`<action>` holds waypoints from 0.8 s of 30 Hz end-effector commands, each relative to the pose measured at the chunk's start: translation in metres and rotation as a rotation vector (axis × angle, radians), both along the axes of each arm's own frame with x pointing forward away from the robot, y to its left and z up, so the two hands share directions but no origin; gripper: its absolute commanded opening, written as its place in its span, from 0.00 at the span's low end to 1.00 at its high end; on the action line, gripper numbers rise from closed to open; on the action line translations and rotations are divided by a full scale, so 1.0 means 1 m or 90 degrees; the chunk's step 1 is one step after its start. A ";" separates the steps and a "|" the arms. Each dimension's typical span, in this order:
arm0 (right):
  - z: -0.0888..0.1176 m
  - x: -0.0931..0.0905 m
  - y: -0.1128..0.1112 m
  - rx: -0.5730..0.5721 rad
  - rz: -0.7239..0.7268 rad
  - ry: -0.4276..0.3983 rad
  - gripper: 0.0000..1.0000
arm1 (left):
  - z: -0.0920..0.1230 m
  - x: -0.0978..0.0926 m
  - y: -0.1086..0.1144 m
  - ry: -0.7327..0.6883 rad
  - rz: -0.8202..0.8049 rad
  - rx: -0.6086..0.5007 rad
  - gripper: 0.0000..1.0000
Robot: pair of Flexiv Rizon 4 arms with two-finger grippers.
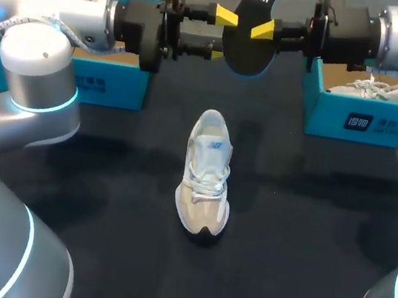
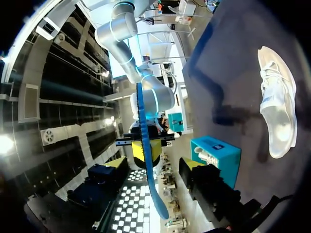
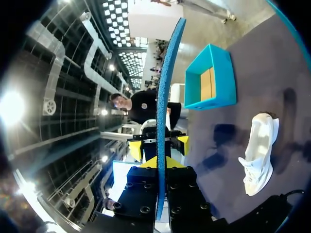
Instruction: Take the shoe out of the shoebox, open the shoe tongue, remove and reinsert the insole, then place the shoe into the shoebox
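A black insole [image 1: 249, 40] with a blue underside hangs high over the table's far middle, between my two arms. My right gripper [image 1: 265, 30] is shut on it; in the right wrist view the insole [image 3: 170, 73] stands edge-on between that gripper's closed fingers [image 3: 160, 167]. My left gripper [image 1: 218, 32] faces it, open, its yellow tips standing apart on either side of the insole [image 2: 142, 116] without touching it [image 2: 154, 164]. The white and beige shoe [image 1: 208, 173] lies laced on the dark table below, toe toward me, also seen in the wrist views [image 2: 278, 102] [image 3: 257, 150].
A blue shoebox [image 1: 111, 83] stands at the back left; its inside [image 3: 211, 80] shows bare cardboard. A second blue shoebox [image 1: 354, 116] at the back right holds another white shoe [image 1: 376, 89]. Both arms hang over the boxes' near edges.
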State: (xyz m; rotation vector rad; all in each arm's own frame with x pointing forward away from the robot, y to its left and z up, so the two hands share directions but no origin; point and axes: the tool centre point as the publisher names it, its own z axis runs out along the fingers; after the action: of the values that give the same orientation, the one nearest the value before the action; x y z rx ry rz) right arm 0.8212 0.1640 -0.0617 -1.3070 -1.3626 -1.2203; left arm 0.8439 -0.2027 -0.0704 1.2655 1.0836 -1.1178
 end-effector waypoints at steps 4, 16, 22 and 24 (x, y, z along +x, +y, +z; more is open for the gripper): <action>0.002 -0.007 -0.012 -0.011 -0.014 -0.005 0.00 | -0.006 0.006 0.033 -0.006 -0.024 0.005 1.00; 0.006 0.003 -0.013 -0.031 0.013 -0.130 0.00 | -0.023 0.012 0.076 -0.032 -0.089 0.082 1.00; 0.008 0.009 -0.011 -0.049 0.010 -0.187 0.00 | -0.035 0.014 0.084 -0.070 -0.144 0.138 1.00; 0.008 0.011 -0.011 -0.057 0.011 -0.204 0.00 | -0.038 0.015 0.084 -0.085 -0.155 0.159 1.00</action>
State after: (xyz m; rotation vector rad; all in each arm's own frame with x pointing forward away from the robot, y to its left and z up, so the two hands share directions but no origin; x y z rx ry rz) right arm 0.8294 0.1492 -0.0560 -1.1917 -1.6527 -1.4168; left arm 0.8511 -0.1188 -0.1117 1.6022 1.0374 -1.0415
